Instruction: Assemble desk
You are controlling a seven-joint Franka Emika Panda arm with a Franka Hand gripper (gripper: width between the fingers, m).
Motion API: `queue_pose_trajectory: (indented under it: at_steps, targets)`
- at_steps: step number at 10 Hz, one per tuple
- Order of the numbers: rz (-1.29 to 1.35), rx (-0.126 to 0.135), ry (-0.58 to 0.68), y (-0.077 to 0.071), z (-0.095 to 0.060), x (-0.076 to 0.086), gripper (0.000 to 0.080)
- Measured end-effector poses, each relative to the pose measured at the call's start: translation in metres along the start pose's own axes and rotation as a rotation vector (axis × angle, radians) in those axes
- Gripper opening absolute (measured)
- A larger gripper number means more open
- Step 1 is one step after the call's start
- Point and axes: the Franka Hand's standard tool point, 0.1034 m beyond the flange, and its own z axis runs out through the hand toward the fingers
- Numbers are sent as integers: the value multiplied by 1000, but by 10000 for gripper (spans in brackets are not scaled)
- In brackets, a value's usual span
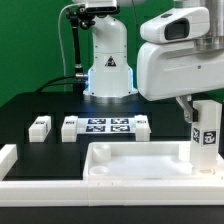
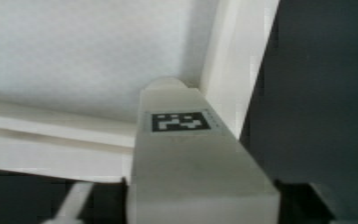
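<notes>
The white desk top (image 1: 120,178), a wide tray with a raised rim, lies at the front of the black table. One white leg (image 1: 206,132) with a square tag stands upright at the corner of the top on the exterior view's right. My gripper (image 1: 198,110) comes down on it from above. In the wrist view the leg (image 2: 185,125) fills the space between my dark fingers (image 2: 309,205), which lie at its sides, above the desk top's inner corner (image 2: 87,60). My gripper (image 2: 197,205) is closing on the leg.
Three more tagged white legs (image 1: 39,126) (image 1: 70,127) (image 1: 142,125) lie behind the top, around the marker board (image 1: 105,127). A white border rail (image 1: 8,160) runs along the exterior view's left and front. The arm's base (image 1: 108,65) stands at the back.
</notes>
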Motion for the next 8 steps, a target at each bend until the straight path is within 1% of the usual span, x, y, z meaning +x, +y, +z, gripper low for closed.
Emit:
queue_pose_trajectory:
  at_steps: [1, 2, 3, 4, 5, 7, 8]
  targets:
    - [58, 0, 0, 2, 0, 0, 298]
    - [127, 0, 2, 2, 1, 0, 298]
    - [208, 2, 47, 4, 1, 3, 298]
    - [384, 15, 73, 5, 2, 1, 298]
    - [566, 46, 84, 8, 2, -1, 298]
    - [934, 109, 58, 6, 2, -1, 297]
    - [1063, 138, 40, 4, 3, -1, 297]
